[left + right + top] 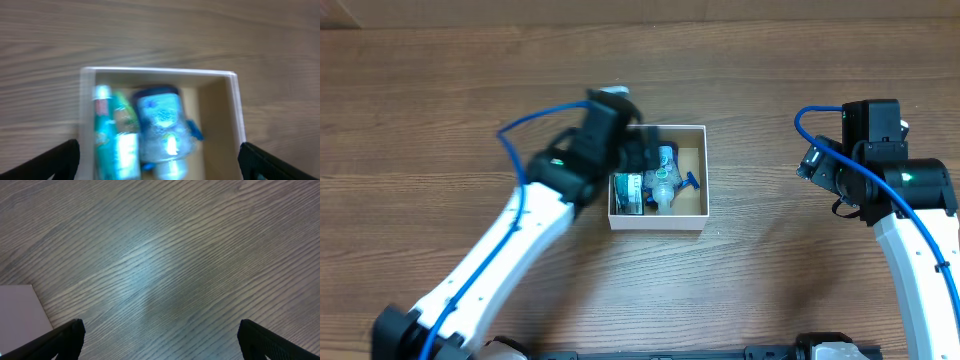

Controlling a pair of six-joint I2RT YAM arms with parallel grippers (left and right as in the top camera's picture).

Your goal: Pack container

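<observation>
Wood-grain brown desk point(440, 120) under both arms. Shallow square cardboard container point(656, 222), white walls, brown inside, sits mid-desk beneath left arm's tip. Inside, packed toward one side: teal-white tube point(103, 137), small green-tinted bottle point(125, 117), clear blue-printed bottle point(162, 125), all blurred. Remaining strip of box floor holds a blue razor. Left tool point(159, 162) above box, fingers wide apart, holding nothing. Right tool point(160, 340) well apart over bare desk, fingers apart, empty. No loose items seen outside box; packing judged done or nearly so.

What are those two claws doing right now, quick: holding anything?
Left gripper: open, holding nothing, above the container.
Right gripper: open, holding nothing, over the table.
</observation>
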